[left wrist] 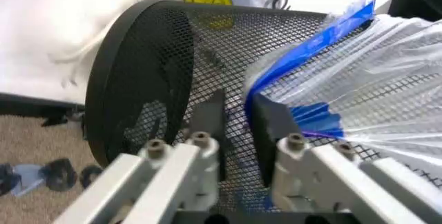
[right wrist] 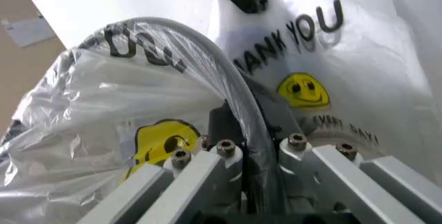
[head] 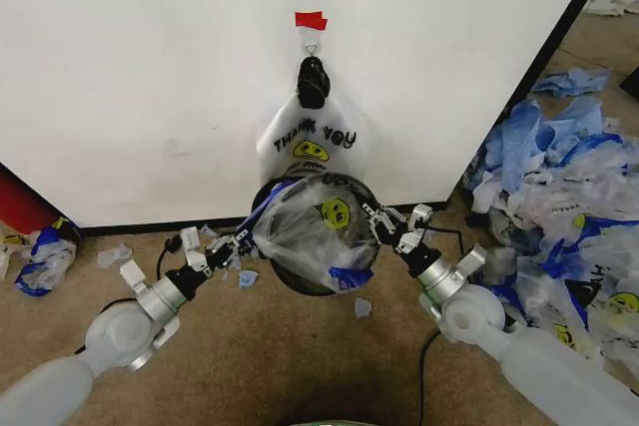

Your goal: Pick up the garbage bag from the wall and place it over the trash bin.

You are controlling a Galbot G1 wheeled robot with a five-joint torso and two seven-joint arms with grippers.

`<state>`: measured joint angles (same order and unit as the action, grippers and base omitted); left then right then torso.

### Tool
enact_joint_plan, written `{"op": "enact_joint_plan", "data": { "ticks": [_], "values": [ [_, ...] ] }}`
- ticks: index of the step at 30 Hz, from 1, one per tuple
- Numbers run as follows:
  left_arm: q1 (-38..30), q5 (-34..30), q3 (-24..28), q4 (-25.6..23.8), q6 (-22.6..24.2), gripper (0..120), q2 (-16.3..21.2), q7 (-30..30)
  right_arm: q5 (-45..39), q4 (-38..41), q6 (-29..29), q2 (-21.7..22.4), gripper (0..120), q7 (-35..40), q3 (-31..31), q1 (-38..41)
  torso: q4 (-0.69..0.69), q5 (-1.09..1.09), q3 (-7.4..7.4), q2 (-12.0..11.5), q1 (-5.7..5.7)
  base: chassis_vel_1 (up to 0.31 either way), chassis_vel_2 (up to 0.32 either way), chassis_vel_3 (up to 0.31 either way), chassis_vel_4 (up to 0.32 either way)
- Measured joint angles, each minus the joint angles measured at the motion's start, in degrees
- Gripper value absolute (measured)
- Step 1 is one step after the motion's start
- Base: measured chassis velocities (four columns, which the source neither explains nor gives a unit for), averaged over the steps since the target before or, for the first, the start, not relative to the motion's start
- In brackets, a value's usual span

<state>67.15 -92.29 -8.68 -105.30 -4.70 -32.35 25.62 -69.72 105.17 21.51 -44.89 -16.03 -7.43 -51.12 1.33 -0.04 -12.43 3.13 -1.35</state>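
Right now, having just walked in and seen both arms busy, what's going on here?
Both arms are fitting the garbage bag over the trash bin, which stands by the wall. The left gripper has let go of the bag's blue edge at one side; the right gripper pinches bag and rim opposite. Another bag, printed THANK YOU, hangs on the hook.

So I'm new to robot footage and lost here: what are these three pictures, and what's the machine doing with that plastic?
It is a two-armed robot. The head view looks down from its head; each of the others comes from an arm's wrist. A small black wire-mesh trash bin stands on the carpet by the white wall. The left gripper and right gripper sit at opposite sides of the bin's rim, only the right one still holding a thin see-through garbage bag with blue handles over it. A flat white "THANK YOU" bag hangs behind.
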Motion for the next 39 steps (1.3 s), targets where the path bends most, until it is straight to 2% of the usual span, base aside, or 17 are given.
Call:
{"op": "enact_joint_plan", "data": {
  "ticks": [5, 7, 11, 12, 14, 16, 18, 20, 21, 24, 31, 39],
  "values": [
    [2.4, 0.0, -2.2, -1.9, -0.9, 40, 0.5, -0.7, 0.7, -0.4, 0.1, -0.3, 1, 0.0, -0.5, 0.3, 0.02, -0.02, 0.0, 0.0, 0.0, 0.0, 0.0, 0.0, 0.0],
    [2.7, 0.0, -2.5, -2.1, -1.1, 43, 0.5, -0.9, 0.7, -0.4, 0.1, -0.4, 1, 0.0, -0.5, 0.4, 0.02, -0.03, 0.0, 0.0, 0.0, 0.0, 0.0, 0.0, 0.0],
    [3.1, 0.3, -3.1, -2.3, -2.6, 58, 0.3, -2.2, 1.0, -0.3, 0.1, -0.5, 1, 0.0, -0.6, 0.4, 0.02, -0.04, 0.0, 0.0, 0.0, 0.0, 0.0, 0.0, 0.0],
    [3.1, 0.3, -3.1, -2.3, -2.6, 58, 0.3, -2.2, 1.0, -0.3, 0.1, -0.5, 1, 0.0, -0.6, 0.4, 0.02, -0.04, 0.0, 0.0, 0.0, 0.0, 0.0, 0.0, 0.0],
    [3.4, 0.3, -3.7, -2.7, -3.0, 70, 0.3, -3.0, 1.0, -0.3, 0.0, -0.5, 1, 0.1, -0.6, 0.3, 0.02, -0.05, 0.0, 0.0, 0.0, 0.0, 0.0, 0.0, 0.0],
    [3.5, 0.3, -4.1, -2.8, -3.1, 74, 0.5, -3.2, 1.0, -0.3, 0.0, -0.4, 1, 0.2, -0.6, 0.1, 0.02, -0.03, 0.0, 0.0, 0.0, 0.0, 0.0, 0.0, 0.0],
    [3.8, 0.3, -5.1, -3.3, -3.3, 87, 0.8, -4.2, 1.1, -0.4, -0.1, -0.4, 1, 0.7, -0.4, -0.4, 0.02, -0.03, 0.0, 0.0, 0.0, 0.0, 0.0, 0.0, 0.0],
    [3.8, 0.3, -5.3, -3.4, -3.4, 87, 0.8, -4.7, 1.4, -0.5, -0.1, -0.5, 1, 1.1, -0.3, -0.5, 0.02, -0.03, 0.0, 0.0, 0.0, 0.0, 0.0, 0.0, 0.0],
    [3.9, 0.5, -5.4, -3.6, -3.7, 95, 0.8, -5.1, 1.6, -0.7, -0.1, -0.6, 1, 1.4, -0.3, -0.6, 0.03, -0.03, 0.0, 0.0, 0.0, 0.0, 0.0, 0.0, 0.0],
    [4.9, 1.2, -5.9, -3.9, -4.1, 100, 0.4, -5.8, 1.6, -0.9, -0.4, -1.1, 1, 3.0, -0.3, -0.9, 0.02, -0.03, 0.0, 0.0, 0.0, 0.0, 0.0, 0.0, 0.0],
    [6.5, 3.4, -7.4, -4.0, -5.3, 100, -0.2, -8.7, 1.3, -0.8, -1.8, -1.9, 1, 8.0, -0.3, -1.0, 0.02, -0.04, 0.0, 0.0, 0.0, 0.0, 0.0, 0.0, 0.0],
    [8.4, 6.8, -8.8, -4.6, -8.4, 100, -0.8, -13.9, 1.4, 2.1, -1.5, -4.7, 1, 19.2, -0.3, -1.7, 0.01, -0.04, 0.0, 0.0, 0.0, 0.0, 0.0, 0.0, 0.0]
  ]
}}
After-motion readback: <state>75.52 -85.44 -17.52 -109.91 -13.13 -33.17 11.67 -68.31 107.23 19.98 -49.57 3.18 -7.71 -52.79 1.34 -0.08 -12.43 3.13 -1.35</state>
